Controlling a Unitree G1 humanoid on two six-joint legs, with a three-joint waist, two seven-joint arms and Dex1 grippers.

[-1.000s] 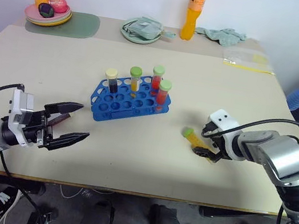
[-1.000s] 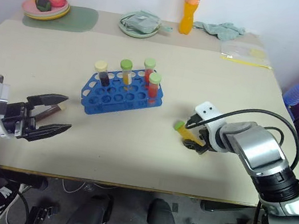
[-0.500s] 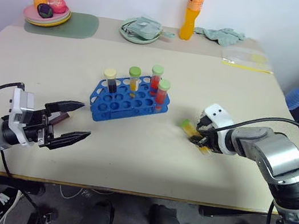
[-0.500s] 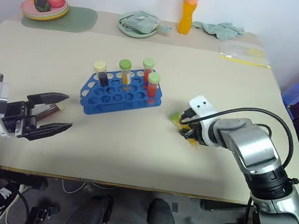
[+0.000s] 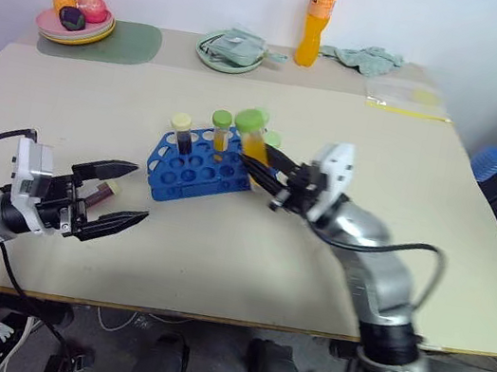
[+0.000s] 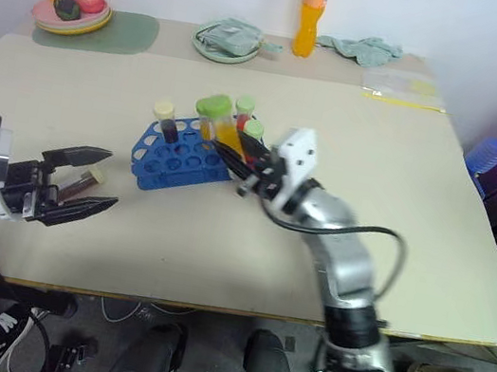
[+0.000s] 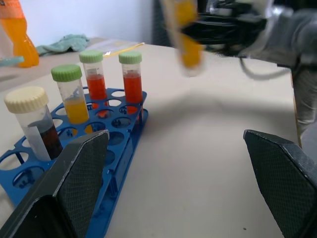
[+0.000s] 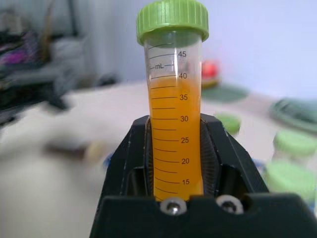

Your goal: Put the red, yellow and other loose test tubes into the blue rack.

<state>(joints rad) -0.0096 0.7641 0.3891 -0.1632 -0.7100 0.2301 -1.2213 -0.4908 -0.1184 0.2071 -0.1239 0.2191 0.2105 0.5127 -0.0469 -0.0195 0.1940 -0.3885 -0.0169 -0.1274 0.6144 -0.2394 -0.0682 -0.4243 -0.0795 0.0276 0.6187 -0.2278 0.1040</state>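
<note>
Gripping a yellow tube (image 8: 173, 114) with a green cap, my right gripper (image 5: 270, 173) has its two black fingers closed tight against the tube's sides, so the tube stands up out of them with its cap well clear of the fingertips. In the head views this gripper is raised above the table (image 5: 423, 178), just beside the right end of the blue rack (image 5: 195, 170), with the tube's cap tilted toward the rack. The rack sits near the middle of the table and holds four upright tubes along its far row: a dark tube (image 7: 37, 124) with a cream cap, an orange-yellow tube (image 7: 72, 96) with a green cap, and two red tubes (image 7: 95, 77) with green caps. My left gripper (image 5: 117, 192) hovers low over the near left part of the table, just left of the rack, its fingers spread wide and holding nothing. Lying on the table below those spread fingers is one loose tube (image 5: 105, 192) with dark red contents and a pale cap.
</note>
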